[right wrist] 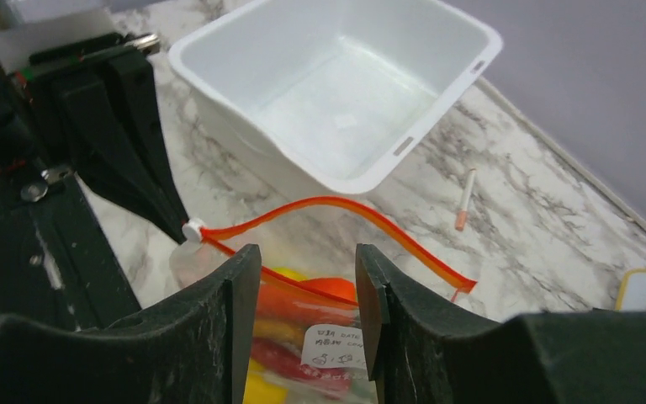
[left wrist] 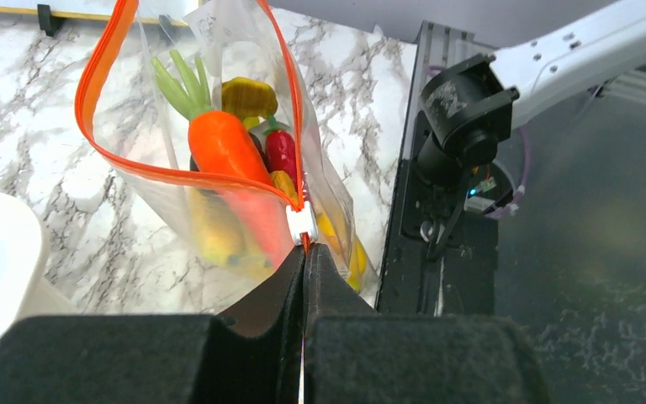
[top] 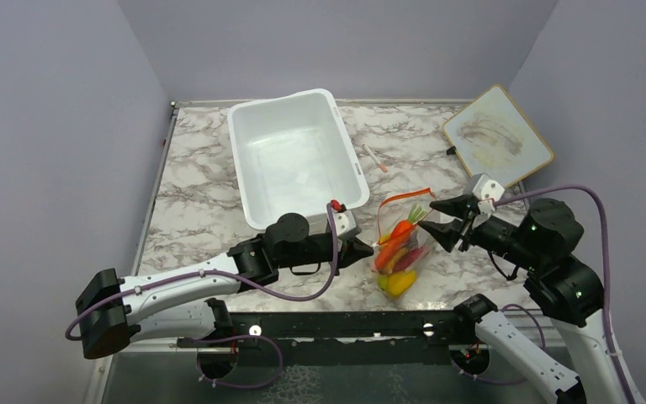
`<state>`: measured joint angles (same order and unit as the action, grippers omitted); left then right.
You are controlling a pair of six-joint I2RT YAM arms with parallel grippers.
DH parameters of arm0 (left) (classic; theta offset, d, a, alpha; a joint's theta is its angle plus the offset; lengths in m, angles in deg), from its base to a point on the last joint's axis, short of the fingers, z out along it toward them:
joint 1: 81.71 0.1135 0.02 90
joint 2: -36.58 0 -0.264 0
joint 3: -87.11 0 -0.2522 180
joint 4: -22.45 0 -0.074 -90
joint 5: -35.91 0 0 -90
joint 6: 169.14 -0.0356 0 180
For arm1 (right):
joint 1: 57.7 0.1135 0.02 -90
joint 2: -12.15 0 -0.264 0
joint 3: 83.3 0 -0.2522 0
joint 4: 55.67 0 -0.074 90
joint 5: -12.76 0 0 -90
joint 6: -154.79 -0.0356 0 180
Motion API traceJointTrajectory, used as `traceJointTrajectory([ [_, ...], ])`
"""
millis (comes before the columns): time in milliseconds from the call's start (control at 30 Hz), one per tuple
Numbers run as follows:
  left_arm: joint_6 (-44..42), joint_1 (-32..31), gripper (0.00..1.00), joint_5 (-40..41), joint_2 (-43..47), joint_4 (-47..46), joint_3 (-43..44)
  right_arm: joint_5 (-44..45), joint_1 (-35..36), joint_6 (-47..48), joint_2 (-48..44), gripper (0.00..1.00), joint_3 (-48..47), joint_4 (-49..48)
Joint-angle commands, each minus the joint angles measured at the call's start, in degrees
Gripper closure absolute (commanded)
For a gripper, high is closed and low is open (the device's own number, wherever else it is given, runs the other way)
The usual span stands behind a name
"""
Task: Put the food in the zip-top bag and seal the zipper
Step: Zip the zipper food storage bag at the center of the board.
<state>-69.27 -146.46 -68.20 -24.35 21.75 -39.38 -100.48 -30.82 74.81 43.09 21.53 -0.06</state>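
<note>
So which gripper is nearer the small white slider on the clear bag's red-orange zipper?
Left. The left gripper is shut on the zipper right beside the slider; the right gripper hangs open above the bag, farther off.

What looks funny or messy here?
Nothing is spilled: the food sits inside the zip-top bag. The one odd thing is the zipper, gaping in a wide loop instead of sealed, while the left gripper pinches its end.
</note>
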Motion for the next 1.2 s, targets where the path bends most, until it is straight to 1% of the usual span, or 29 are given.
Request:
traceJointTrajectory([
  [0,-6.3,-0.28,1.0,-0.56,2.6,3.13,2.27,-12.72,-0.1,10.66,1.71,0.56,0.01,5.46],
  [133,-10.08,-0.29,1.0,-0.81,3.89,5.01,3.62,-17.69,-0.07,11.42,1.69,0.56,1.45,1.8],
  [267,-13.91,-0.29,1.0,-1.03,3.84,7.22,5.6,-22.59,-0.07,12.77,3.83,0.57,2.31,-0.06],
  [400,-16.35,-0.22,1.0,-0.84,3.51,8.31,7.53,-24.76,-0.07,14.11,5.19,0.56,3.18,-1.67],
  [533,-16.95,-0.2,1.0,-2.02,3.18,8.35,7.77,-25.28,-0.07,14.81,6.69,0.55,2.76,-3.52],
  [767,-16.53,-0.18,1.0,-5.11,3.35,7.86,6.88,-29.7,-0.07,14.71,9.82,0.58,4.97,-4.53],
  [1167,-16.39,-0.2,1.0,-5.86,3.29,8.51,6.99,-34.3,-0.07,14.65,11.73,0.57,8.86,-7.0],
])
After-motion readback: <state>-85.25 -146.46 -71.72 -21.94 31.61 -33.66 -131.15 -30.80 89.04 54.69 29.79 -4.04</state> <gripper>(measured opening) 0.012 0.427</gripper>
